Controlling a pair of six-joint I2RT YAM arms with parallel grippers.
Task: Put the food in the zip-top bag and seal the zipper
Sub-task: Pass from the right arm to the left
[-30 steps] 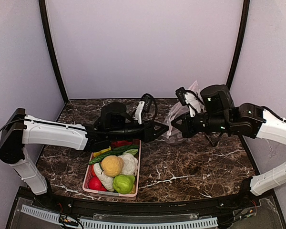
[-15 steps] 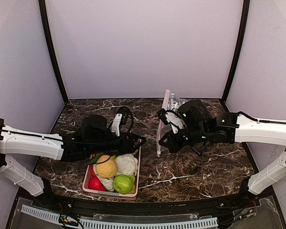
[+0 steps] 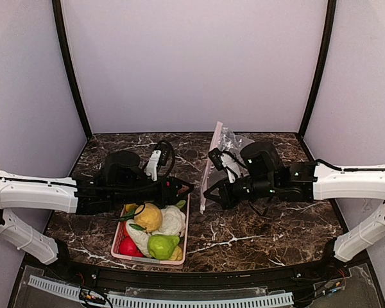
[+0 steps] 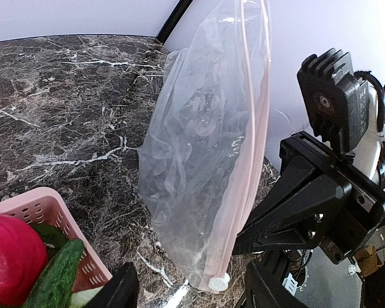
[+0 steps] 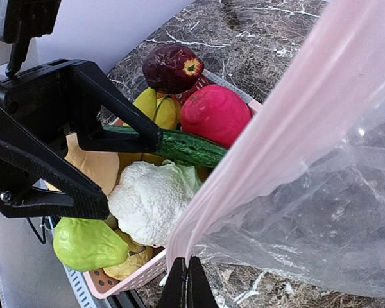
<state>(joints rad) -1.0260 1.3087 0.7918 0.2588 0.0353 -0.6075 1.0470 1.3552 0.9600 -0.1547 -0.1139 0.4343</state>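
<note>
Apparently the work stood at its first step: the bag was lifted, and no food was seen inside it.

From the top view, the right claw [image 3: 206,192] was clenched low on the edge of the zip-top bag [image 3: 213,154], which hung upright in the middle of the frame, over the marble counter [image 3: 263,237] and just right of the pink basket [image 3: 185,231]. The left claw [image 3: 187,187] was released, grasping nothing, at the basket's far end.

In the left wrist view, the bag was thin, clear and wrinkled. The zipper [image 4: 247,154] was a pale pink strip along its right side. I could not tell whether the mouth was open.

In the right wrist view, the food lay in the slatted basket: a bumpy white cauliflower [image 5: 151,199], a smooth red fruit [image 5: 215,114] and a long green cucumber [image 5: 179,147].

I judge that the next move calls for spreading the mouth, then picking one piece.
</note>
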